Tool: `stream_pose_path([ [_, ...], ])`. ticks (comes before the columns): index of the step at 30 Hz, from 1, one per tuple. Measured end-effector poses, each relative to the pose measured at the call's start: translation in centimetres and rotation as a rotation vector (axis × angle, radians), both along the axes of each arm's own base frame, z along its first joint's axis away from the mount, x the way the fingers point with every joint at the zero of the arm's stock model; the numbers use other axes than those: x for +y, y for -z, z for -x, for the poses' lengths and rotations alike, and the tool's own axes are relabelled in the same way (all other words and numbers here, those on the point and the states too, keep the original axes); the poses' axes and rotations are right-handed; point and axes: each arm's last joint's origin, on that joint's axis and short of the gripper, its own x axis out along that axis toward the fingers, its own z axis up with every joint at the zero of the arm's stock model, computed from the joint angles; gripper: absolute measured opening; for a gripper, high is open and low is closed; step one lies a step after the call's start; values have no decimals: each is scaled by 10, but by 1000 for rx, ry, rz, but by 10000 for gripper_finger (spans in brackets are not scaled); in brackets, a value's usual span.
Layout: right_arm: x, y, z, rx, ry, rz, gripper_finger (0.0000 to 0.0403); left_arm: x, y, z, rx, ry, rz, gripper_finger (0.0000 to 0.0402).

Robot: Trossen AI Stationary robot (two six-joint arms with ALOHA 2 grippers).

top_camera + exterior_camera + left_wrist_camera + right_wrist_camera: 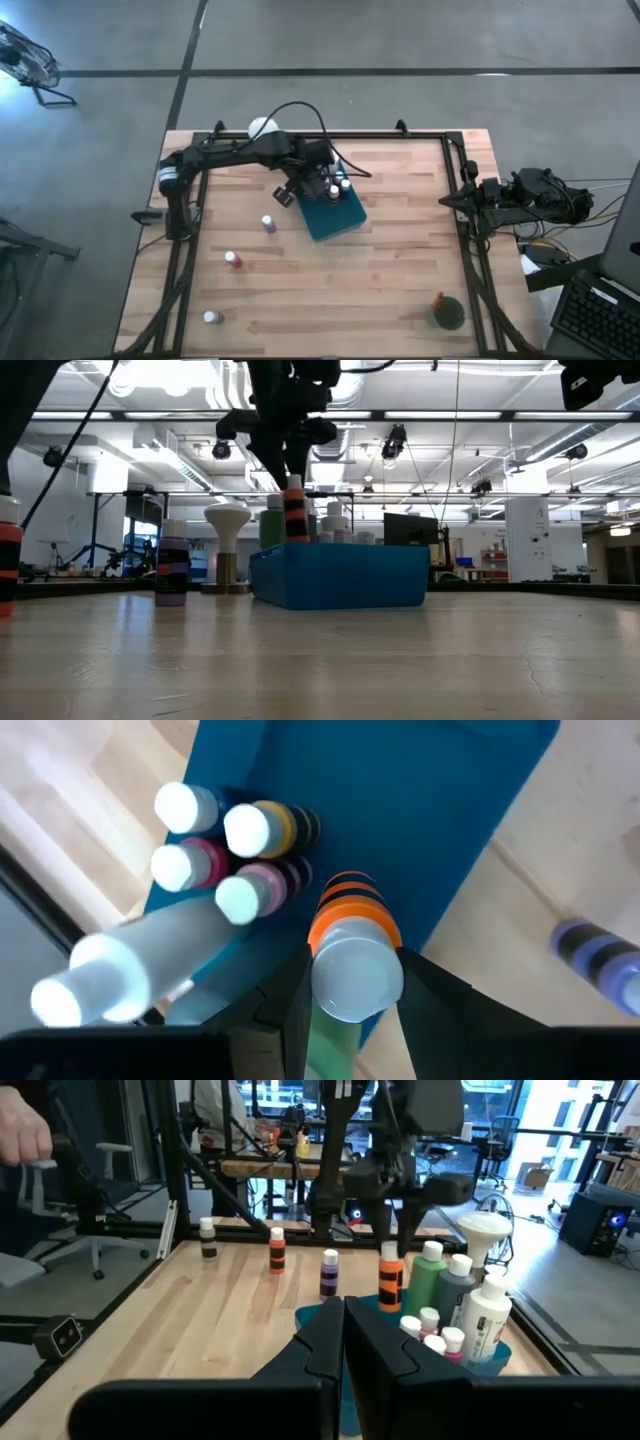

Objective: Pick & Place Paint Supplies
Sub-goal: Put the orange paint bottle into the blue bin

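wooden table (400, 270) bears teal tray (335, 218), scattered bottles (233, 260).

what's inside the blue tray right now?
The blue tray holds a cluster of white-capped bottles at one end, including a green bottle and a large white bottle. The left gripper holds an orange bottle over it. The tray floor beneath them is hidden.
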Motion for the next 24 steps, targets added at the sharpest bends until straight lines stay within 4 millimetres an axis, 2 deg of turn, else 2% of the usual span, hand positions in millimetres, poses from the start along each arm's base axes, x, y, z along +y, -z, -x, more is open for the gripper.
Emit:
stream_pose_path([
  [9,0,0,0,0,0,0,8,7,18,-14,45,50,-83,124],
  [17,0,0,0,-1,0,0,8,11,36,-23,88,51,-82,124],
  [24,0,0,0,0,0,0,8,12,40,-26,80,59,-67,124],
])
